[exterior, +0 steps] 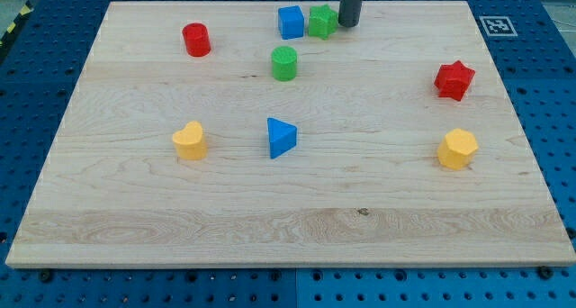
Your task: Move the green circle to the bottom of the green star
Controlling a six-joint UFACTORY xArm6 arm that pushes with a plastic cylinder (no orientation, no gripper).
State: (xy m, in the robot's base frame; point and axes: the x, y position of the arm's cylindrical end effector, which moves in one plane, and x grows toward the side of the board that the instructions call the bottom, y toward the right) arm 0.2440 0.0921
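Note:
The green circle [284, 63] stands on the wooden board near the view's top centre. The green star [322, 22] lies at the board's top edge, up and to the right of the circle, close to a blue cube [291, 22] on its left. My tip [347, 24] rests just right of the green star, close to it or touching it. The tip is well apart from the green circle, up and to its right.
A red cylinder [196, 40] is at the upper left, a red star [454, 80] at the right. A yellow heart [190, 140] is at the left, a blue triangle [281, 138] in the middle, a yellow hexagon [457, 149] at the right.

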